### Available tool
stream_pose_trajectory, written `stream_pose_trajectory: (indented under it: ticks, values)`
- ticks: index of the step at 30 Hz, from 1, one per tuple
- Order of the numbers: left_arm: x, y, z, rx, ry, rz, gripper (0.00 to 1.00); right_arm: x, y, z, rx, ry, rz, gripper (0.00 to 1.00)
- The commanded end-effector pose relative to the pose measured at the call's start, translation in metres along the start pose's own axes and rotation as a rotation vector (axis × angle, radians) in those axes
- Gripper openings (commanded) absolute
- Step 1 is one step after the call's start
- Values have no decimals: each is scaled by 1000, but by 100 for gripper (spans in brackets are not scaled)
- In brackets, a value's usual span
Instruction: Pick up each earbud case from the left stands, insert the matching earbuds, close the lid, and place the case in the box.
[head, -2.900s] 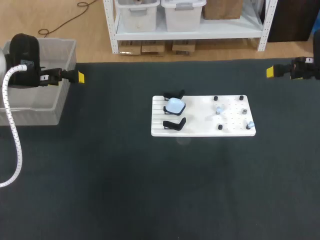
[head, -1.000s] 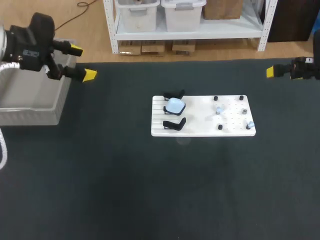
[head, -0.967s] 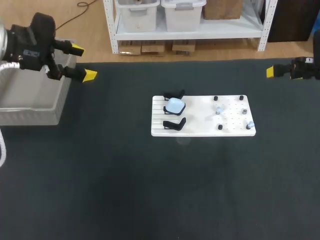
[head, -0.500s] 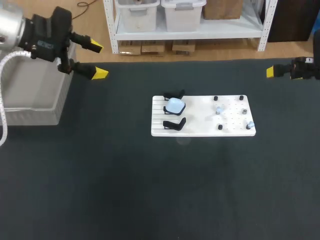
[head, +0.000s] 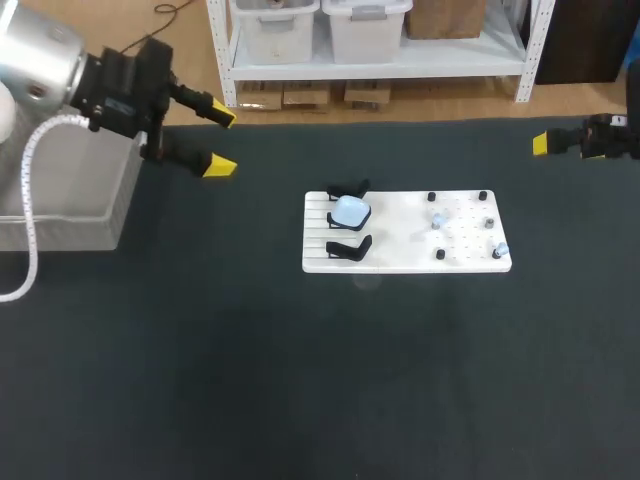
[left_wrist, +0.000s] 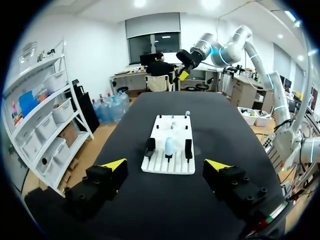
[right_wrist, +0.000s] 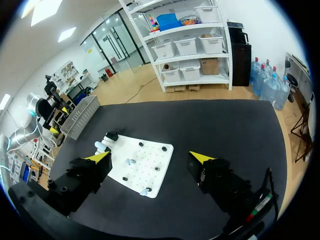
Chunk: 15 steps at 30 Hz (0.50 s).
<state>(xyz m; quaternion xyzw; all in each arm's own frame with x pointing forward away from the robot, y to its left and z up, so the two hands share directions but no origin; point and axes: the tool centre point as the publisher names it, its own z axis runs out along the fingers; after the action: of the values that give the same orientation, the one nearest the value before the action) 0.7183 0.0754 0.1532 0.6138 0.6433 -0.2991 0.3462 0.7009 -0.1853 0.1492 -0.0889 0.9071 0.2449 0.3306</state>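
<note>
A: Start at the left. The grey box (head: 60, 215) sits at the edge of the tabletop (head: 300, 380), and the left gripper (head: 220, 141) hangs just past the box's corner, opened wide with nothing in it. What worries you?

B: The reach. The pale blue case (head: 351, 211) is well apart from it, perched on the left end of the white board (head: 400, 262) between two black stands (head: 347, 188). If the gripper comes in off-line, it could clip a stand. That might tip the case over or shove the whole board, which doesn't look fastened down.

A: And the grip itself?

B: The case looks smooth and rounded. Pinched off-centre, it could squirt out. Pinched across the lid, it leaves the lid impossible to work afterwards. I can't tell from here whether the lid is open.

A: Further right?

B: The earbuds (head: 438, 218) are tiny things among the pegs on the board's right half. If the board shifts, any aim at them is off. They look easy to drop, too, and they'd likely roll.

A: The right gripper (right_wrist: 150, 157)?

B: It's out at the far right edge, also open and empty. Both grippers have to meet over the board, so a clash there is the last risk.
</note>
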Motion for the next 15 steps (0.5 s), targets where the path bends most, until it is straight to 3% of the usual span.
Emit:
stream_pose_trajectory:
  ticks: [1,15]
  values:
    - [1,3,13,31,0,21,100,0,0,0,0,0,0,100]
    - [8,-6,43,47,-30,3,100,0,0,0,0,0,0,100]
